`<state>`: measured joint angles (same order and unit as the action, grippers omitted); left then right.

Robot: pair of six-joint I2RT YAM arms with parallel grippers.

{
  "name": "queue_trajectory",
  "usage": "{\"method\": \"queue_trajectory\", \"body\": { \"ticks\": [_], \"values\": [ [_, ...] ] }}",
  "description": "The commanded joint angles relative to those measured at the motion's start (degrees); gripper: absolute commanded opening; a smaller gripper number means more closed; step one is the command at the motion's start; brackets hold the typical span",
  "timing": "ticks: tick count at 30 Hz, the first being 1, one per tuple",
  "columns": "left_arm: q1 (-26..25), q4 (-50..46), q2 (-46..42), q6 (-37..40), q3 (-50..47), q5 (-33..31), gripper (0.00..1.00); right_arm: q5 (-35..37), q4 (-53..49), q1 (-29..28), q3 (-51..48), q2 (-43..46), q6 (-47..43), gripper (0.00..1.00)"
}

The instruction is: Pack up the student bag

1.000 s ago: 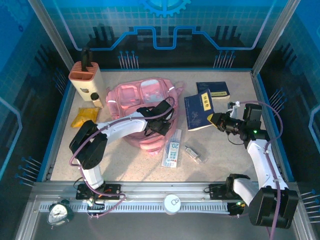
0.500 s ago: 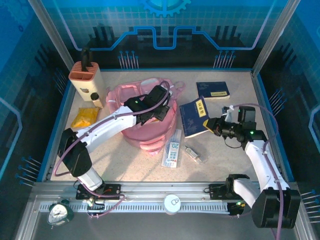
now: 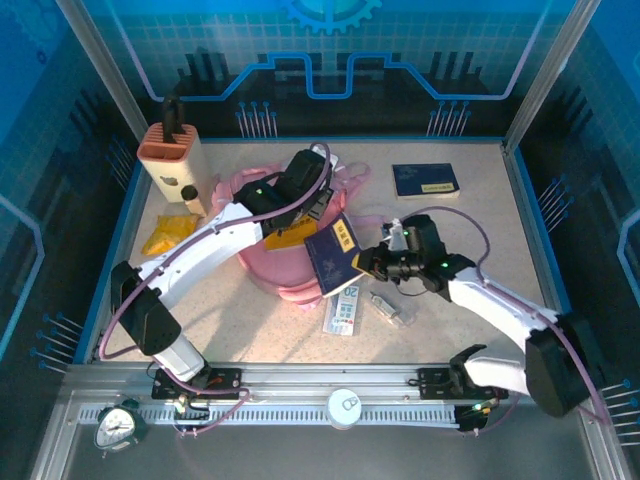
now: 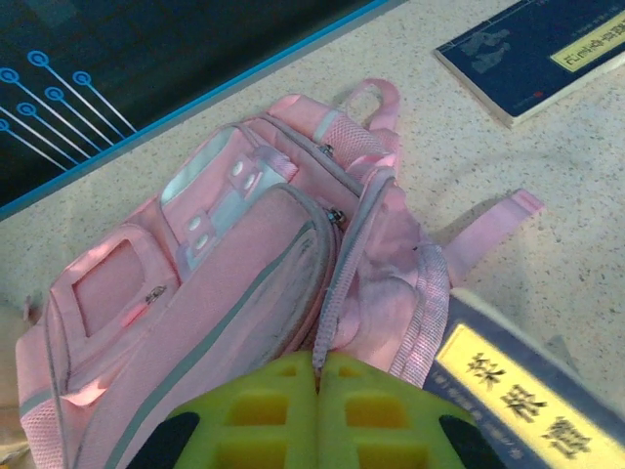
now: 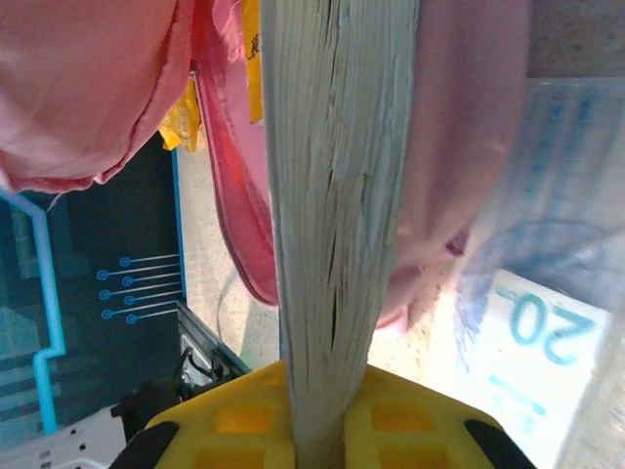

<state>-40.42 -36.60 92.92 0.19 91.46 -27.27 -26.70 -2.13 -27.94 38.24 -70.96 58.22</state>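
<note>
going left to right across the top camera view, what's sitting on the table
knife block → student bag → blue book held in the right gripper → small clear packet → second blue book lying flat at the far side

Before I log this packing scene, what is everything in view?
soft pink fabric backpack: 1, pink, centre-left
dark blue softcover book: 1, blue, held at the backpack's right edge
second dark blue book: 1, blue, far right
tan knife block: 1, tan, far left
yellow packet: 1, yellow, left
clear pencil pack: 1, clear, near centre
alarm clock: 1, greenish, front rail
left tool: 1, yellow-green, shut on backpack
right tool: 1, yellow, shut on book
</note>
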Motion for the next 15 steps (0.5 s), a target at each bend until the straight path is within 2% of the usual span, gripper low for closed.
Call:
{"method": "queue_trajectory", "body": {
  "ticks": [1, 5, 11, 15],
  "values": [
    [0.5, 4.8, -3.8, -0.4, 3.7, -2.3, 0.0, 7.4, 12.9, -3.1, 4.3, -5.8, 5.1, 0.1],
    [0.9, 4.9, -3.8, -1.6, 4.2, -2.5, 0.0, 13.9, 16.5, -7.6, 10.7, -14.3, 4.4, 0.11],
    [1.2, 5.1, -3.8, -2.8, 4.8, -1.7, 0.0, 18.1, 22.2, -10.9, 20.9, -27.9, 5.2, 0.12],
    [1.3, 5.1, -4.1, -3.3, 4.9, -1.8, 0.0, 24.6, 22.3, -13.0, 25.3, -33.2, 2.7, 0.16]
  ]
}}
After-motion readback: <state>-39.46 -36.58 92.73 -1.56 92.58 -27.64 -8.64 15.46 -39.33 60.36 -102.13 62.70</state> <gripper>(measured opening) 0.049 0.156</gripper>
